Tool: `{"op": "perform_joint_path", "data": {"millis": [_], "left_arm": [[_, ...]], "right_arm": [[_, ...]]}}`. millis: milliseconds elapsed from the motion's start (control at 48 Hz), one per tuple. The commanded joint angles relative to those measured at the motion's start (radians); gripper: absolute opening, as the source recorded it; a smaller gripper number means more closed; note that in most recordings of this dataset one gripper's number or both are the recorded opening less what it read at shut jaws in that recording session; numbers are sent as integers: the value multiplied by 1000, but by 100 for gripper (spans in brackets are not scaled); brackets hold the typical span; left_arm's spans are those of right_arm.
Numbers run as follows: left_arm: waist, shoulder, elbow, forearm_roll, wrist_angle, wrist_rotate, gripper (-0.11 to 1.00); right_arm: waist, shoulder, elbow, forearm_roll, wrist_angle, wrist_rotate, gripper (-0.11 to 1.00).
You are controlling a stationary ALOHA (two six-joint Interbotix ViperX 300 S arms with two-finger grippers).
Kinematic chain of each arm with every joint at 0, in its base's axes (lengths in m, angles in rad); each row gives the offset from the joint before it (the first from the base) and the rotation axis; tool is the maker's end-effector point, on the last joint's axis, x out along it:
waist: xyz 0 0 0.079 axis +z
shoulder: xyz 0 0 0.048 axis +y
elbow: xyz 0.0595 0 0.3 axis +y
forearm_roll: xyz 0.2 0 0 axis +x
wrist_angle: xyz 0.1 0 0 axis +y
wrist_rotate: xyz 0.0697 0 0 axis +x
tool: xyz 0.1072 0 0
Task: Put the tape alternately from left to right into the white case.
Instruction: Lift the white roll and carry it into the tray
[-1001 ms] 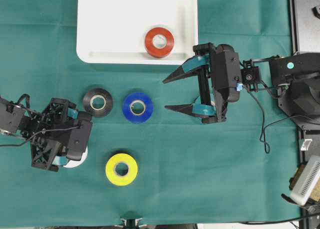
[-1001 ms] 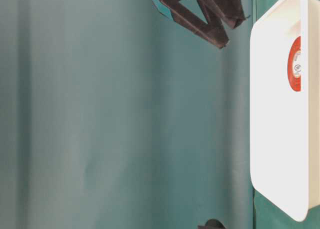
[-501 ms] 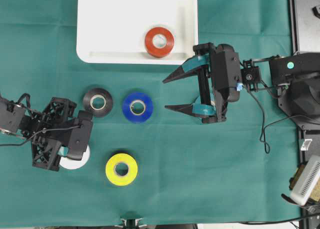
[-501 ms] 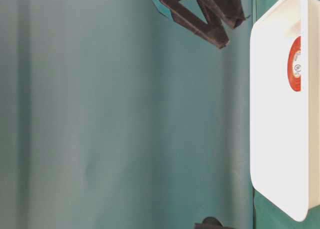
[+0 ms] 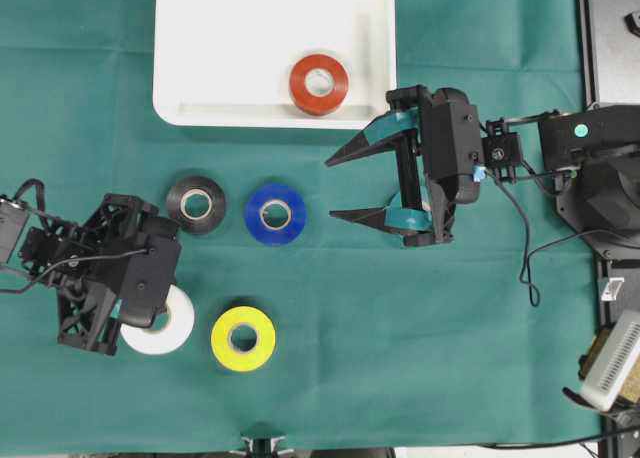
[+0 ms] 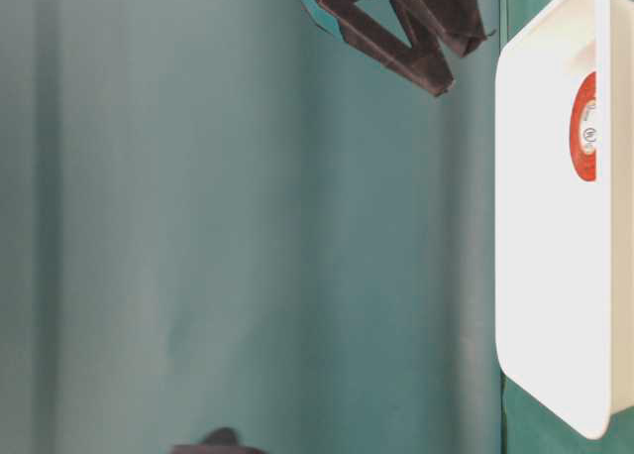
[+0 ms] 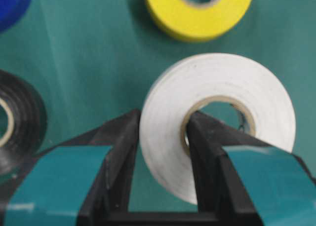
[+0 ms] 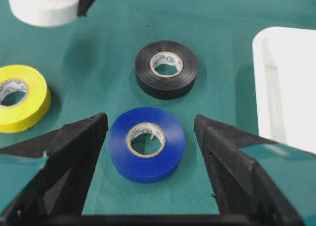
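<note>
Only the red tape point(image 5: 319, 83) is placed in the white case point(image 5: 230, 48). The white tape point(image 7: 217, 122) is gripped through its wall by the closed jaws of the left gripper point(image 7: 160, 152); the right gripper point(image 8: 150, 152) is held wide open and empty to the right of the blue tape point(image 8: 146, 143). Black tape point(image 5: 196, 204) and yellow tape point(image 5: 243, 338) are left on the tabletop point(image 5: 420, 328).

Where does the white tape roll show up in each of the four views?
Overhead: white roll at lower left, partly under the left gripper.
Table-level: not in view.
Left wrist: centre, one finger outside the roll, one in its core.
Right wrist: top-left corner.
Shared landmark: the yellow roll beside it, also seen by both wrist cameras.
</note>
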Motion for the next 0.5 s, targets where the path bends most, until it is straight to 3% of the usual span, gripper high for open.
{"op": "perform_joint_path", "data": {"millis": [0,250,480], "left_arm": [[3,-40,-38,0,23,2,-2],[92,-49,-40,2,37,3,-2],[255,-52,-54,2,32,6,-2]], "right_arm": [[3,-6,-11,0,-5,2,73],[3,-6,-14,-2,-5,2,73],[3,-6,-14,0,-5,3,73]]}}
